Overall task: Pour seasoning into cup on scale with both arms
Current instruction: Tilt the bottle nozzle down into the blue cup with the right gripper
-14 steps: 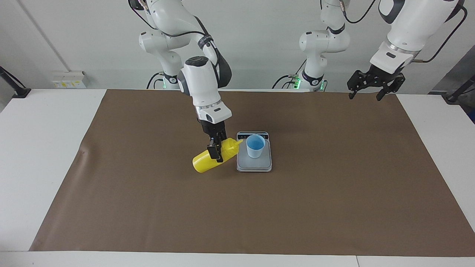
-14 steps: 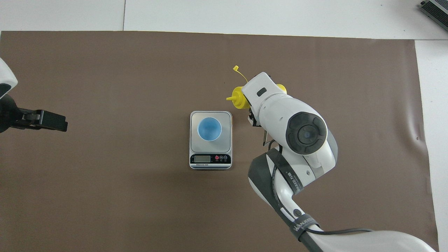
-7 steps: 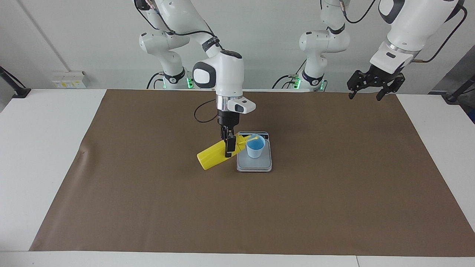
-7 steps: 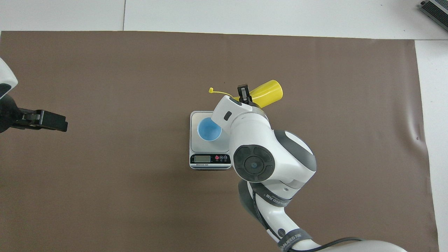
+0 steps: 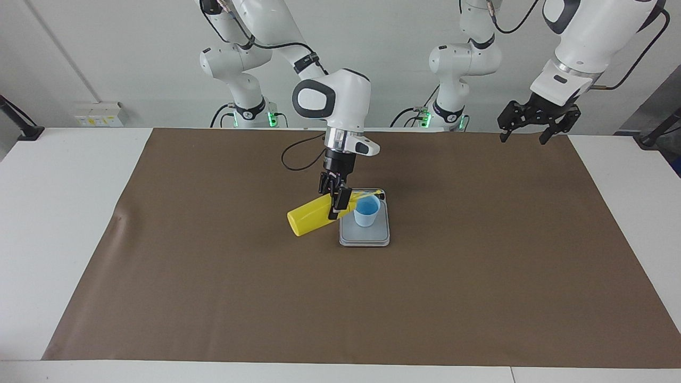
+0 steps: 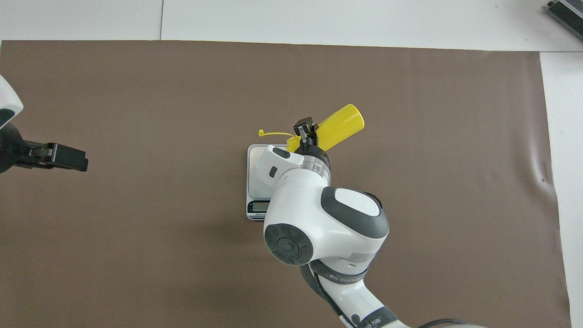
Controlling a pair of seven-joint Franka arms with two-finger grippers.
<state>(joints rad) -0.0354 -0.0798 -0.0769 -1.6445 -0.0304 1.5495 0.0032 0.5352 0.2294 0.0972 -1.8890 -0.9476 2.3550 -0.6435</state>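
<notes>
Moved: since a moment ago my right gripper (image 5: 335,205) carried the bottle (image 5: 311,219) closer, nozzle now over the cup (image 5: 366,210).
Bottle: tilted, clamped in my right gripper, frame centre.
Cup: on the scale (image 5: 364,234), centre of the tabletop (image 5: 479,276).
Left gripper (image 5: 537,125): waiting, fingers spread, upper right of the frame.

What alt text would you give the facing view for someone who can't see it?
The right gripper tips a yellow seasoning bottle toward a blue cup on a scale. The left gripper waits over the table's edge.
</notes>
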